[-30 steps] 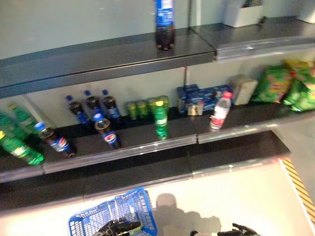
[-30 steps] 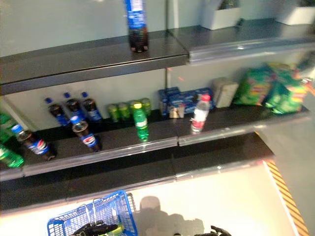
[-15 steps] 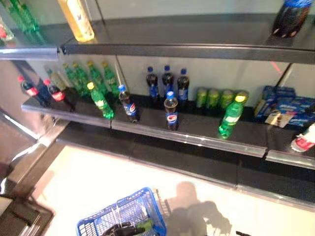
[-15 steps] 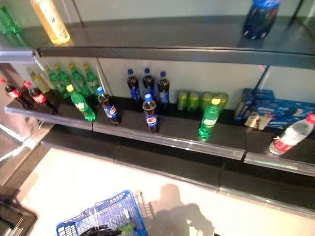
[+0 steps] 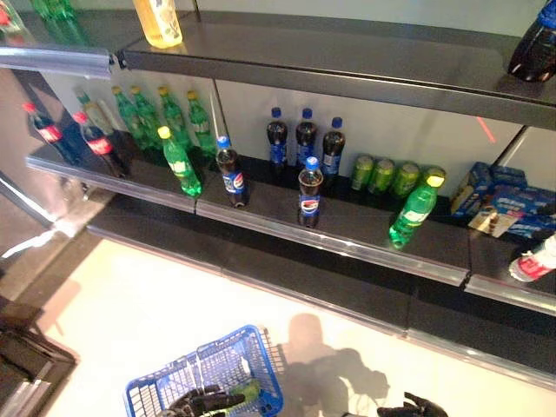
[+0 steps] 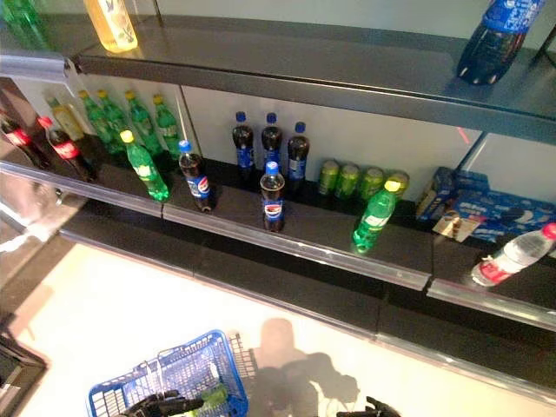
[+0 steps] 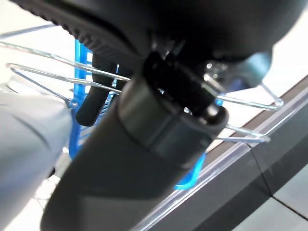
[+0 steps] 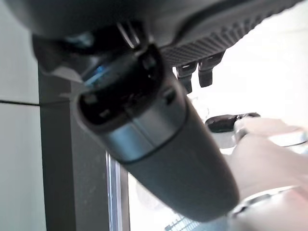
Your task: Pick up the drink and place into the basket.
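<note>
The blue basket [image 5: 208, 375] hangs low in front at the left. My left hand [image 5: 198, 402] is shut on its thin wire handles [image 7: 53, 79]. Something green [image 5: 249, 392] lies in the basket beside that hand. My right hand [image 5: 417, 407] hangs low at the right, fingers relaxed and empty, well below the shelves. On the middle shelf [image 5: 347, 248] stand cola bottles with blue caps [image 5: 310, 193], green bottles [image 5: 180, 163] and green cans [image 5: 382, 174]. A green bottle with a yellow cap [image 5: 413, 210] leans near the shelf's front edge.
Red-capped cola bottles [image 5: 94, 143] stand at the far left. A clear bottle with a red cap [image 5: 532, 262] stands at the right, by blue boxes [image 5: 508, 198]. The top shelf holds a yellow drink [image 5: 158, 19] and a large dark bottle [image 5: 534, 48]. A dark object [image 5: 26, 360] sits on the floor at the left.
The whole picture has swung left along the shelves, so the camera has moved. The blue basket and both hands keep their places at the bottom of the view.
</note>
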Available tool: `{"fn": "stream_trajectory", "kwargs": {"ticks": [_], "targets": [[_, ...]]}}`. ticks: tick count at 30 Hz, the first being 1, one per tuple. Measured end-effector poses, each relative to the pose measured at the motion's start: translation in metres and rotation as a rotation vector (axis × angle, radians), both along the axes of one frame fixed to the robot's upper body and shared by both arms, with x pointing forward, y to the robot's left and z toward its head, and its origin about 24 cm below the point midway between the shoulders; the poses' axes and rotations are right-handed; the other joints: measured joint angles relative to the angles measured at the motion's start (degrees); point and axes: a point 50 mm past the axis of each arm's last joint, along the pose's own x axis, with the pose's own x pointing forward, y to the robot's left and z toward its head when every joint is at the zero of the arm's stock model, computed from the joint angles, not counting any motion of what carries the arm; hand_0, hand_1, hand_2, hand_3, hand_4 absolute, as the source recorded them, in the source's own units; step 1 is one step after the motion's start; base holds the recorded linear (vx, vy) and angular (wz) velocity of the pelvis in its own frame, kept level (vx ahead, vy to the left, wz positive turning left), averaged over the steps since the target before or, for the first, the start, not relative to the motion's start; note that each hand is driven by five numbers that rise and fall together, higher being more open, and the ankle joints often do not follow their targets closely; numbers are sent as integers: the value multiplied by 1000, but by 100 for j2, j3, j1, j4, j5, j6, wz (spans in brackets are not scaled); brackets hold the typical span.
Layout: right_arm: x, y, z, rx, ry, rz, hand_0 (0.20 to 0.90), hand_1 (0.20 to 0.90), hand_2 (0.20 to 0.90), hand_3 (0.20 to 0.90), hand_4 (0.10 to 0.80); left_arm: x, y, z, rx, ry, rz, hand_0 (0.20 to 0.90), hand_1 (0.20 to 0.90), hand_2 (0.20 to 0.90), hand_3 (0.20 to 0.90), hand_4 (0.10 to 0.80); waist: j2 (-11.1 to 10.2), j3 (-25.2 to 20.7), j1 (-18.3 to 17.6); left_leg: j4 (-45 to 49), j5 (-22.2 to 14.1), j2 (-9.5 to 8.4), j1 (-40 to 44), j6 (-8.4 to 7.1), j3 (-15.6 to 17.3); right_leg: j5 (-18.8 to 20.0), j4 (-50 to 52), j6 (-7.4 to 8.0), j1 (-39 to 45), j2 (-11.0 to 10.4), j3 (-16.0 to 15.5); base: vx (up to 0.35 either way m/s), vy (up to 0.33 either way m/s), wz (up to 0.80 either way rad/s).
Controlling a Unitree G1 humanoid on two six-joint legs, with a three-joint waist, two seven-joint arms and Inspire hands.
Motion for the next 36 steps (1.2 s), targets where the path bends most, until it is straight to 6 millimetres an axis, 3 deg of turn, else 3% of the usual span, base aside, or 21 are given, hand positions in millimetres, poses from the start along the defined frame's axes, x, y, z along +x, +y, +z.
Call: {"fn": "stream_trajectory", "kwargs": {"ticks": [3, 5, 7, 8, 12, 15, 20, 24, 25, 26, 31, 36], "targets": [[2, 6, -1, 17, -1, 10, 900, 900, 900, 900, 800, 3, 0, 1, 4, -4, -11, 300, 300, 300, 200, 100, -1, -19, 3, 23, -53, 61, 79, 83, 8, -171, 359, -9, -351, -53, 8, 36, -11, -9], [4, 11, -3, 28, 1, 20, 900, 900, 900, 900, 800, 4, 1, 1, 8, -7, -9, 300, 300, 300, 200, 100, -57, -43, 10, 3, -50, 58, 39, 78, 8, 76, -156, -1, -406, -118, 5, 81, 34, 2], [1, 12, -3, 28, 12, 24, 900, 900, 900, 900, 800, -2, 4, 1, 18, 4, -10, 300, 300, 300, 200, 100, -137, -97, 2, -6, -62, 37, 57, -3, -1, 669, -598, 65, -312, -135, 10, 95, 97, 10], [-2, 11, -4, 26, 24, 24, 900, 900, 900, 900, 800, -6, 3, -1, 17, 14, -10, 300, 300, 300, 200, 100, -100, -121, 6, -7, -87, 103, 83, -64, 17, 736, -697, 29, -188, -72, 1, 65, 110, 3], [-8, 6, -3, 14, 37, 17, 900, 900, 900, 900, 800, -9, -3, -3, 3, 10, -26, 300, 300, 300, 200, 100, -9, -132, 8, 28, -107, 242, 111, -221, 39, 743, -735, -53, -147, 81, 6, -83, 14, -3], [-5, 5, -2, 14, 13, 10, 900, 900, 900, 900, 800, 11, -6, 1, 5, -30, -58, 300, 300, 300, 200, 100, -32, -53, -7, 32, -81, 245, -94, -229, 10, 731, -561, -67, -423, 66, 34, -221, -82, 0], [-1, 7, -2, 17, 1, 12, 900, 900, 900, 900, 800, 24, -6, 5, 23, -42, -101, 300, 300, 300, 200, 100, -77, 85, -36, -5, -76, 227, -135, -126, 21, 730, -196, -67, -676, -17, 336, -108, -124, -3], [0, 8, -2, 20, 5, 18, 900, 900, 900, 900, 800, 16, 6, 6, 56, -27, -97, 300, 300, 300, 200, 100, -172, 92, 88, 28, -115, 212, 27, -154, 253, 813, -402, -84, -651, -389, 87, -14, -187, -25], [-3, 8, -3, 20, 22, 24, 900, 900, 900, 900, 800, 12, 11, 7, 69, -21, -90, 300, 300, 300, 200, 100, -231, 62, 112, 25, -135, 224, 65, -230, 288, 1022, -560, 23, -546, -477, 63, -20, -163, -19], [-6, 10, -4, 26, 31, 23, 900, 900, 900, 900, 800, 10, 14, 7, 77, -17, -83, 300, 300, 300, 200, 100, -274, 35, 128, 17, -118, 243, 62, -331, 309, 965, -623, 283, -524, -480, 163, -19, -158, -14], [-2, -1, 0, 3, 24, 7, 900, 900, 900, 900, 800, 3, -4, 0, 40, -2, -79, 300, 300, 300, 200, 100, 85, 41, -18, -8, -106, 627, 217, -603, 348, 1031, -1038, 73, -142, -48, 116, 14, -46, -5], [-8, -3, -1, -1, 36, 2, 900, 900, 900, 900, 800, -9, -8, -5, 29, 29, -71, 300, 300, 300, 200, 100, 246, -186, -20, -7, -171, 733, 335, -665, 357, 969, -1067, 18, -20, 73, 118, 32, -20, -3]]}}
